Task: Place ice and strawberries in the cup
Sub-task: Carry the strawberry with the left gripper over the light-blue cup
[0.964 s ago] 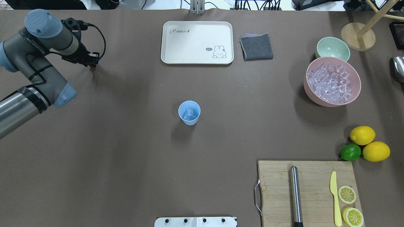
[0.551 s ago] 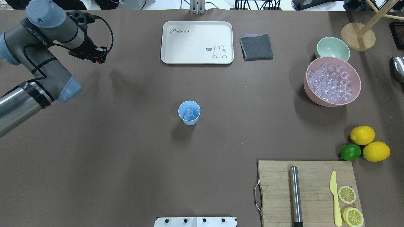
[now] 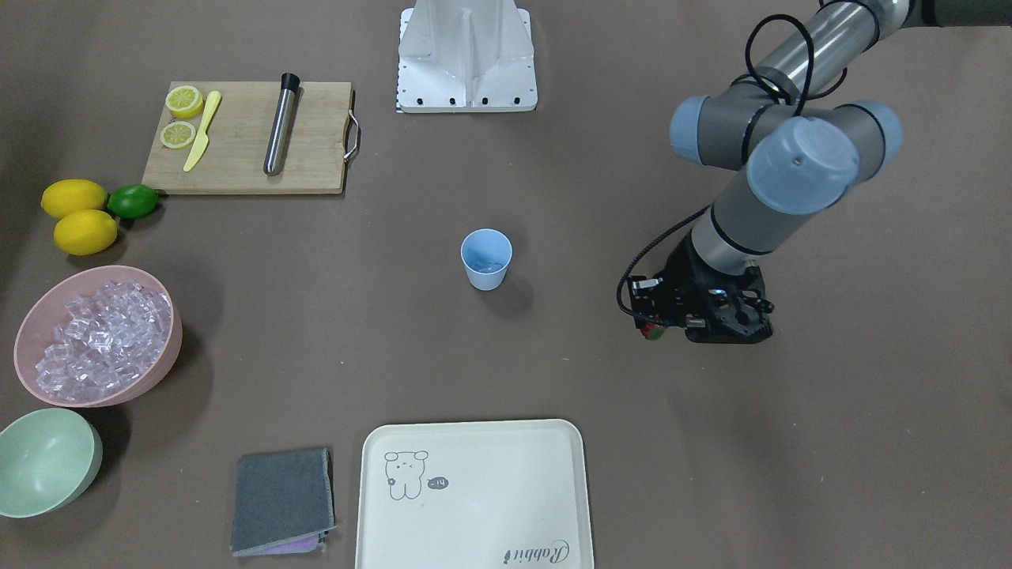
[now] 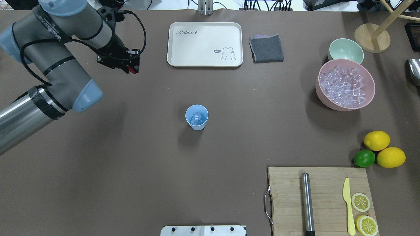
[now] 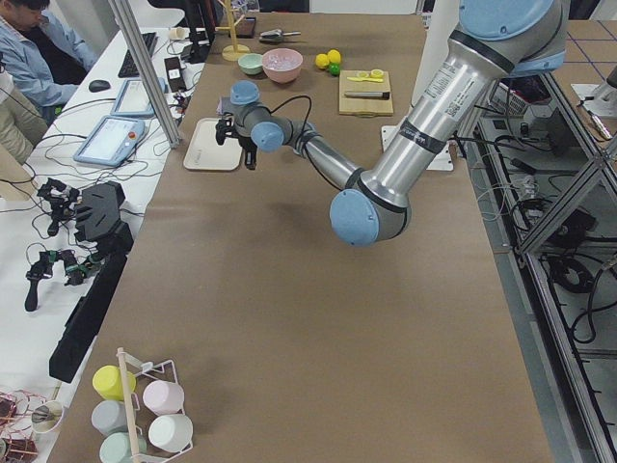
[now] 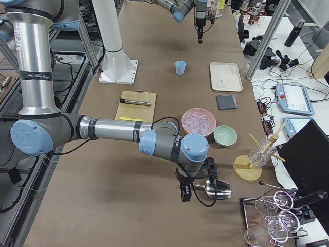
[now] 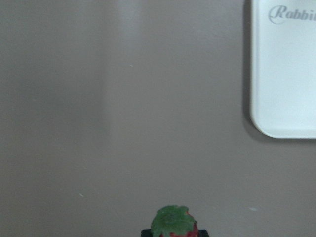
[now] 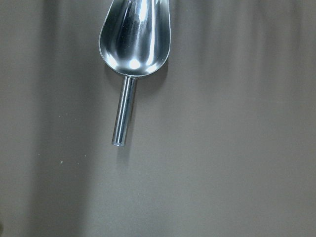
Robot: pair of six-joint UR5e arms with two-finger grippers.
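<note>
At ten o'clock from the cup (image 4: 198, 126), well apart, your left gripper (image 4: 130, 68) is clamped on the strawberry (image 7: 173, 223). The cup holds ice (image 4: 196, 117); more fills the pink bowl (image 4: 320, 95) at two o'clock. Your right gripper (image 6: 185, 193): whether its jaws are parted cannot be told.

A strawberry (image 7: 172, 223) pokes up at the bottom edge, green cap on top, above the brown table (image 7: 123, 123) — a white tray (image 7: 284, 84) corner shows upper right.
</note>
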